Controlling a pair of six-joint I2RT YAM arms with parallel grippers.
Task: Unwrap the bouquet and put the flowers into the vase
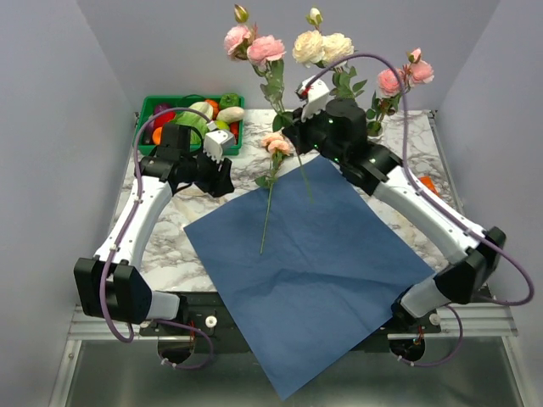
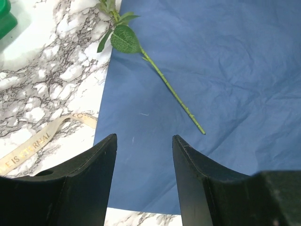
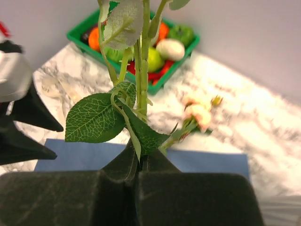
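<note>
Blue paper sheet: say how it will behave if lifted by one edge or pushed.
The blue paper sheet looks thin and faintly creased, so it would probably flop rather than stay flat. It overhangs the table's near edge, so a push might slide it off. The rose lying on it would likely ride along.

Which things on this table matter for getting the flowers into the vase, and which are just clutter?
For the job: roses clamped in the right gripper; loose peach rose; blue paper; beige ribbon; vase, mostly hidden behind the right arm.
Just lying about: green crate of toy vegetables; small orange object by the right arm.
</note>
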